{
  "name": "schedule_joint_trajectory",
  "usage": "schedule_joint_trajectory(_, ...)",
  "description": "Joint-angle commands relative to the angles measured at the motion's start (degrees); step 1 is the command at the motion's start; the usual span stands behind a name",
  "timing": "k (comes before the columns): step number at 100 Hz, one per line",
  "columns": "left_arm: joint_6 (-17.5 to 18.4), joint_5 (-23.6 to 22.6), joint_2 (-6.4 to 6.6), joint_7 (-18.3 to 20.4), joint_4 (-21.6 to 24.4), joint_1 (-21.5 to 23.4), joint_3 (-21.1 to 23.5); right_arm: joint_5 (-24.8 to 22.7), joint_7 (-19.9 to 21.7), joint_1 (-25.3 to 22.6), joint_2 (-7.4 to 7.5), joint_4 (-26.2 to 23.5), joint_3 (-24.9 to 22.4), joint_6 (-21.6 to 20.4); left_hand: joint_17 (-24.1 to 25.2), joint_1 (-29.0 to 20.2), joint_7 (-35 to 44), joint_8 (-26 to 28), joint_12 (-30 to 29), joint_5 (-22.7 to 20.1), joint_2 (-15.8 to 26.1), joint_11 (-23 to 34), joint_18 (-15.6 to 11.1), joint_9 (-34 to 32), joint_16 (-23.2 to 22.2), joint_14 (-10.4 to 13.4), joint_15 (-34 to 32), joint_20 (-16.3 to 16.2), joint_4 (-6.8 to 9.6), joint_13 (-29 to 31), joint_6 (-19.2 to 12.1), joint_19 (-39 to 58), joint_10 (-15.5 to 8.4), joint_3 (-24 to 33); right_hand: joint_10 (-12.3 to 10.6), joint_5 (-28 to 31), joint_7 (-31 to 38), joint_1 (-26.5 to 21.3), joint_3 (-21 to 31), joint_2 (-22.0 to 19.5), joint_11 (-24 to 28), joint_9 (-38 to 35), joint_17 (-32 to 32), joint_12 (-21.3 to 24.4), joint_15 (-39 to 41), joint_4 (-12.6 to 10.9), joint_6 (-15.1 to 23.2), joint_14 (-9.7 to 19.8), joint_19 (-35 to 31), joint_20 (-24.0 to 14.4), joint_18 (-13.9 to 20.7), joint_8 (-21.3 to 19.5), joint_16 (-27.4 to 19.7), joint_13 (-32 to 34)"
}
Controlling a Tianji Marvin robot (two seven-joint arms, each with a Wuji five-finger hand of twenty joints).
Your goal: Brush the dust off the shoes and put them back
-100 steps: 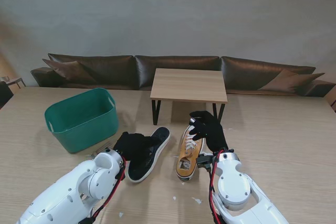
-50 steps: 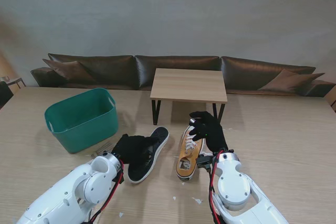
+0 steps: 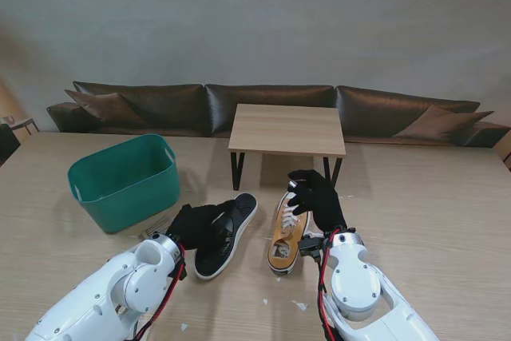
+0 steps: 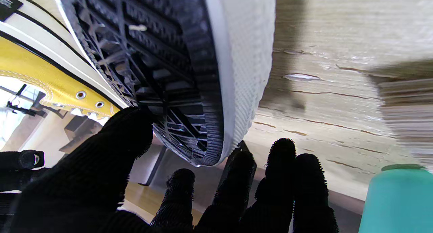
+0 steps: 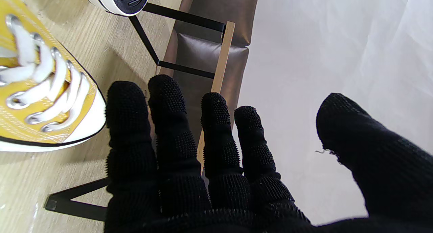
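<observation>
Two hands differed: the left hand (image 3: 198, 222) had opened a little wider at the black shoe (image 3: 227, 233), fingers spread; the right hand (image 3: 318, 197) stayed open.

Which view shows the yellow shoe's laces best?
The right wrist view: the yellow shoe fills its edge, white laces sharp. The stand view shows the whole shoe, small. The left wrist view shows only its side and eyelets.
</observation>
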State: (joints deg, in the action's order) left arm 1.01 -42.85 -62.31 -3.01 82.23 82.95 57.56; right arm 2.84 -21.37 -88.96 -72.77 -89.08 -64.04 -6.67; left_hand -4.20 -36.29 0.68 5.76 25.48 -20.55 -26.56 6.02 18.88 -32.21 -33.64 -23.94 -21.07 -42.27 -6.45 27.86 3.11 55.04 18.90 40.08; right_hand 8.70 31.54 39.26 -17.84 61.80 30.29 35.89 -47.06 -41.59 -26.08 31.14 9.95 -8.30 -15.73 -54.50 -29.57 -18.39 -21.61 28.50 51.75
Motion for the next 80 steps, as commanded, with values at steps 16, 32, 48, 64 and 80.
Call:
schedule_joint_trajectory(16, 1.22, 0.62, -0.43, 0.15, -0.48, 0.50, 0.34, 0.08, 0.96, -0.19, -0.18, -0.04, 0.25, 0.00, 1.12, 1.53, -0.67, -1.24, -1.01, 2.80, -1.66, -0.51, 0.98, 1.34, 0.91, -1.80, 1.27, 0.10, 0.17, -1.89, -2.08, -1.76, 0.88, -2.14, 0.46, 0.22, -0.06, 1.44, 1.06, -1.30, 0.44, -0.04, 23.60, 0.82, 0.60, -1.46, 0.55, -0.43, 1.03, -0.52, -0.47, 0.78, -0.11, 0.74)
schedule_joint_trajectory(32, 2.03, 1.04, -0.52, -0.18, -0.50, 0.57, 0.67, 0.21, 1.12, -0.12, -0.16, 0.04, 0.30, 0.00, 0.99, 1.85, -0.57, -1.63, -1.04, 2.85, -1.32, -0.37, 1.33, 0.95, 0.84, -1.97, 1.20, 0.03, 0.16, -1.68, -2.47, -1.99, 0.91, -2.64, 0.54, 0.32, -0.09, 1.39, 1.07, -1.29, 0.39, -0.11, 23.67, 0.82, 0.57, -1.47, 0.56, -0.49, 1.09, -0.52, -0.53, 0.77, -0.11, 0.76)
schedule_joint_trajectory(48, 2.46, 1.42, -0.53, -0.04, -0.45, 0.64, 0.93, 0.27, 1.20, -0.09, -0.16, 0.10, 0.30, 0.04, 0.78, 1.81, -0.39, -1.87, -1.01, 2.56, -1.09, -0.23, 1.50, 0.53, 0.82, -2.29, 1.15, -0.10, 0.18, -1.44, -2.82, -2.05, 1.08, -3.14, 0.59, 0.44, -0.16, 1.43, 1.05, -1.31, 0.35, -0.21, 23.66, 0.82, 0.54, -1.47, 0.53, -0.51, 1.11, -0.53, -0.48, 0.77, -0.11, 0.74)
schedule_joint_trajectory(64, 2.53, 1.89, -0.55, 0.22, -0.04, 0.82, 1.35, 0.32, 1.31, -0.12, -0.13, 0.11, 0.26, 0.07, 0.74, 1.93, 0.35, -1.85, -0.89, 1.16, -0.42, -0.16, 2.01, 0.16, 1.09, -2.79, 1.61, -0.11, 0.17, -1.63, -3.05, -2.56, 1.38, -4.02, 0.63, 0.60, -0.16, 1.44, 1.04, -1.32, 0.34, -0.35, 23.64, 0.80, 0.52, -1.47, 0.50, -0.47, 1.15, -0.54, -0.43, 0.74, -0.10, 0.80)
schedule_joint_trajectory(80, 2.65, 1.92, -0.47, 0.69, 0.34, 0.92, 1.78, 0.38, 1.36, -0.16, -0.12, 0.10, 0.23, 0.10, 0.76, 1.82, 2.33, -0.88, -1.33, -1.23, 0.74, -0.53, 2.75, 0.57, 2.49, -3.05, 3.45, 0.83, 0.26, -2.09, -3.06, -5.31, 1.66, -5.82, 0.66, 0.55, -0.25, 1.43, 1.05, -1.31, 0.31, -0.34, 23.61, 0.79, 0.51, -1.47, 0.43, -0.56, 1.16, -0.57, -0.47, 0.75, -0.10, 0.77)
